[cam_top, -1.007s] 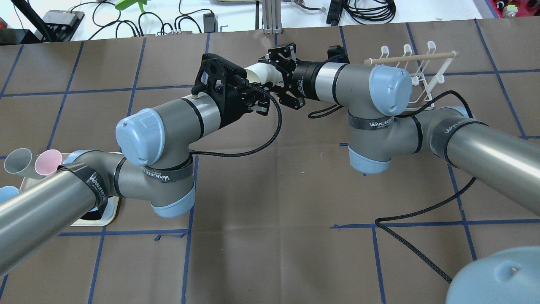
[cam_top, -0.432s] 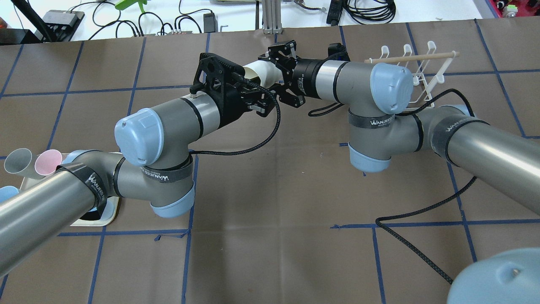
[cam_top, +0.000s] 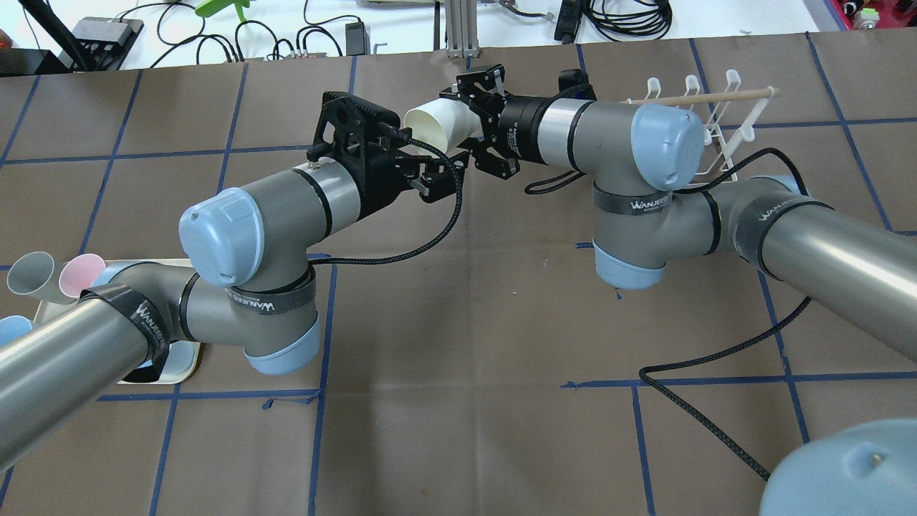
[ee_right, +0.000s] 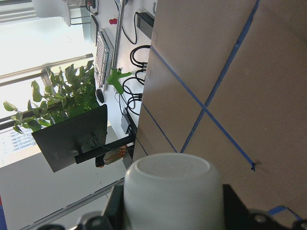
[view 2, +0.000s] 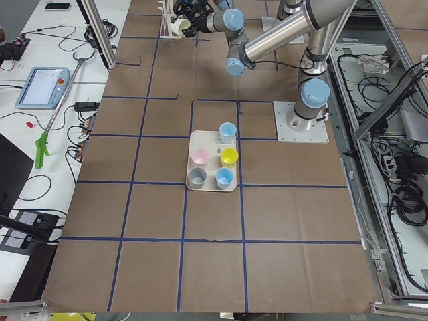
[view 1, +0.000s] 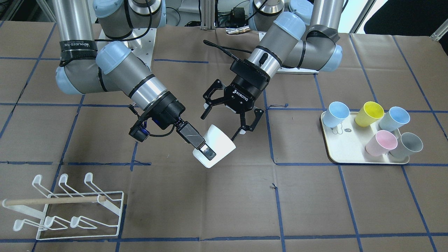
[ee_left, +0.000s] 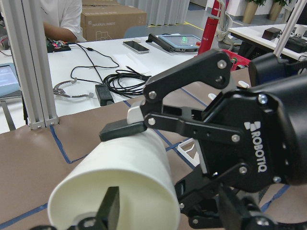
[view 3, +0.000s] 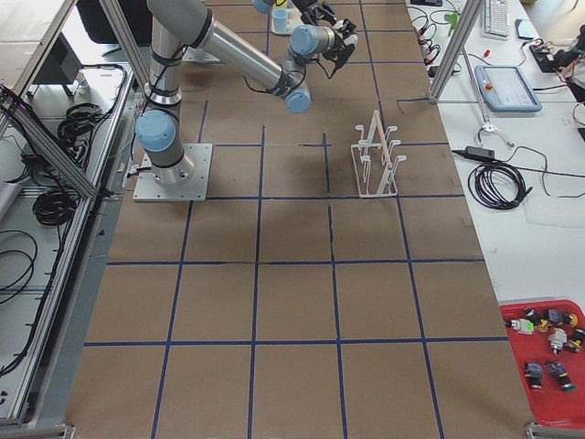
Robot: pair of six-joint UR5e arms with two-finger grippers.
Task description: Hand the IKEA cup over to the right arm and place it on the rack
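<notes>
Right now my right gripper (view 1: 209, 151) is clamped on the white cup (view 1: 220, 141), holding it tilted above the table (view 1: 315, 210), while my left gripper (view 1: 219, 126) hangs just beside it, jaws spread wide, and the rack (view 1: 115, 206) stands well apart.

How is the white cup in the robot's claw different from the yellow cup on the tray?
The white cup is held in the air by the right gripper; the yellow cup stands on the tray. The white cup lies sideways; the yellow cup is upright, mouth up. Both are plain tapered cups without handles.
</notes>
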